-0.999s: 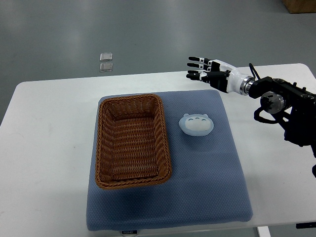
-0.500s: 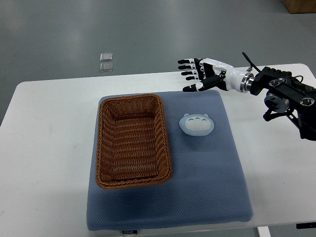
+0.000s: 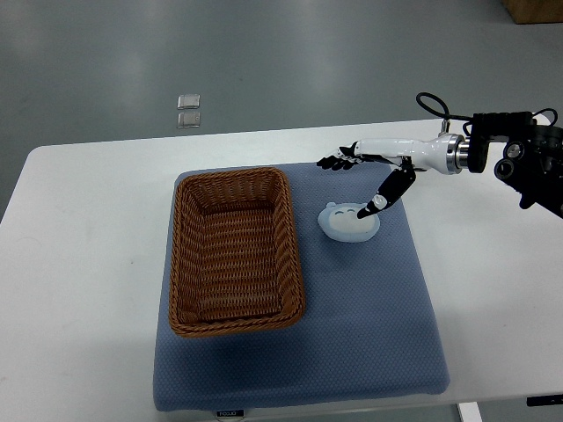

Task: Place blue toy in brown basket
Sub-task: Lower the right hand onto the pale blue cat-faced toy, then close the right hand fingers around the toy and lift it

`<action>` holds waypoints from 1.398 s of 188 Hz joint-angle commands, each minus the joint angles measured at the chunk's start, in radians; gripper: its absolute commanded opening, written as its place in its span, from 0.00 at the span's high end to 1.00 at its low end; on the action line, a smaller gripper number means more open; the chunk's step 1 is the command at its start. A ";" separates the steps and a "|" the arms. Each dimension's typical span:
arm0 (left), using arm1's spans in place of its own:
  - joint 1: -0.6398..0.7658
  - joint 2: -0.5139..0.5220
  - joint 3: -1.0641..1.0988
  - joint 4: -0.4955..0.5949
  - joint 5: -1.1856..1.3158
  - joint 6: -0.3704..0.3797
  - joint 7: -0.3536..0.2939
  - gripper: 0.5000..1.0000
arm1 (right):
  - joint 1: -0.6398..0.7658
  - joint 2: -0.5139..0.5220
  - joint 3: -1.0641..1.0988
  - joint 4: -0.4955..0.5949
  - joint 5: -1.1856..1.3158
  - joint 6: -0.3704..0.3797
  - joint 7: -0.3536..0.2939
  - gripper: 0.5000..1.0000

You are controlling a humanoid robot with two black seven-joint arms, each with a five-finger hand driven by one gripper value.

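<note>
A pale blue round toy (image 3: 347, 223) lies on the blue mat (image 3: 369, 316), just right of the brown wicker basket (image 3: 235, 251). The basket is empty. My right hand (image 3: 356, 180) comes in from the right edge and hovers over the toy's far side. Its fingers (image 3: 334, 162) are spread, palm down, and the thumb tip (image 3: 375, 205) reaches down onto the toy's right top. The hand holds nothing. My left arm is out of view.
The mat lies on a white table (image 3: 79, 264). Two small clear squares (image 3: 188, 110) lie on the grey floor beyond the table's far edge. The right forearm and its black wrist housing (image 3: 519, 158) hang over the table's right side.
My right hand has moved toward the table's near edge and down toward the toy, turned palm down, and its thumb now reaches the toy. The toy and the basket have not moved.
</note>
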 commanded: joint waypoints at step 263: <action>-0.001 0.000 0.001 0.000 0.000 0.000 0.000 0.00 | -0.129 0.065 -0.152 -0.010 0.000 -0.476 0.019 1.00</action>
